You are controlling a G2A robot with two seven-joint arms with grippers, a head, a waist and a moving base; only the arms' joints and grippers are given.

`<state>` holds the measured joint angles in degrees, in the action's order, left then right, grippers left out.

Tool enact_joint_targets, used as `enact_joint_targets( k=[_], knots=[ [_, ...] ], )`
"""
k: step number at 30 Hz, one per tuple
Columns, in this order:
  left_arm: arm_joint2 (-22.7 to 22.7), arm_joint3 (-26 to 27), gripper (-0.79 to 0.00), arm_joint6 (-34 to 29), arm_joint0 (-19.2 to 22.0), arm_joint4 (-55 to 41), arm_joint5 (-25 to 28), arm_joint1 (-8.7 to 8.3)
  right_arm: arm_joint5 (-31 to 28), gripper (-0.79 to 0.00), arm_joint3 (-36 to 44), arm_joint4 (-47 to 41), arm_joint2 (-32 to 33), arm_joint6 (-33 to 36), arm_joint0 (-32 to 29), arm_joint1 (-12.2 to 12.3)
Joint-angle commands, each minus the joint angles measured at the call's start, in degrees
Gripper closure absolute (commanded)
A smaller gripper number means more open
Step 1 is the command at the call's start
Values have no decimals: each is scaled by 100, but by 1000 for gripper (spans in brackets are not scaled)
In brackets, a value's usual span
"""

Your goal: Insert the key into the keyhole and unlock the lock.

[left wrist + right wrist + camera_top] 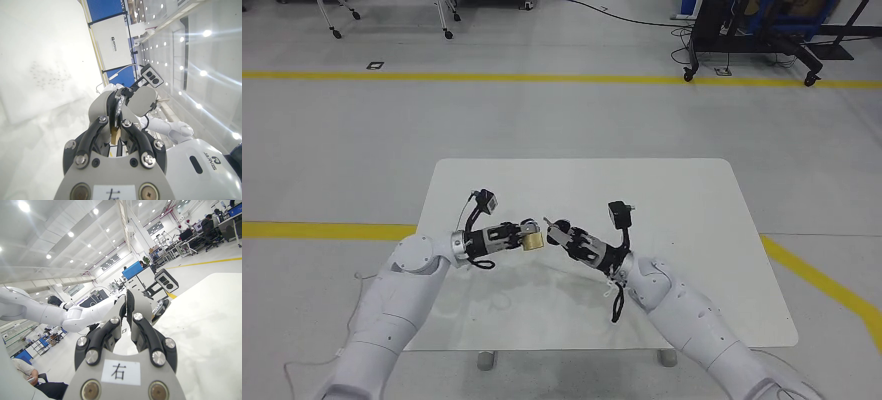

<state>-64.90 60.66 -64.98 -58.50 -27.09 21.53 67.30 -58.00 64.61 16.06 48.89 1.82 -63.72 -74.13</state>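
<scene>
Over the worktop (682, 200), the lock (533, 241) is clamped in the left gripper (526, 235). The right gripper (551, 229) is closed beside it.

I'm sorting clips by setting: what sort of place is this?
Probably a robotics lab in an industrial hall: yellow floor lines, rows of ceiling lights, workstations with monitors.

Brass lock (115, 135) in left hand (114, 113), right hand (132, 98) just beyond
</scene>
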Motion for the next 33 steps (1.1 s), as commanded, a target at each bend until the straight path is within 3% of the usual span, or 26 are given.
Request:
enact_joint_targets(
  k=[1,6,11,17,24,33],
  knots=[
    [-6,-2,0,36,-1,14,1,-1,0,0,-85,-168,-50,47,13,-2],
    [-6,-2,0,36,-1,14,1,-1,0,0,-85,-168,-50,47,13,-2],
    [16,247,0,773,-203,527,-325,-21,110,0,-36,-210,-54,54,-32,-5],
    [-9,95,0,1117,-117,605,-1001,-23,1300,0,336,-1549,-158,1408,-157,52],
    [-62,96,0,1433,-120,582,-1181,-18,2919,0,1187,-2724,54,2628,-516,186],
    [-143,117,0,1582,-128,483,-1513,-22,3840,0,1239,-2736,-38,2441,-589,130]
  ],
)
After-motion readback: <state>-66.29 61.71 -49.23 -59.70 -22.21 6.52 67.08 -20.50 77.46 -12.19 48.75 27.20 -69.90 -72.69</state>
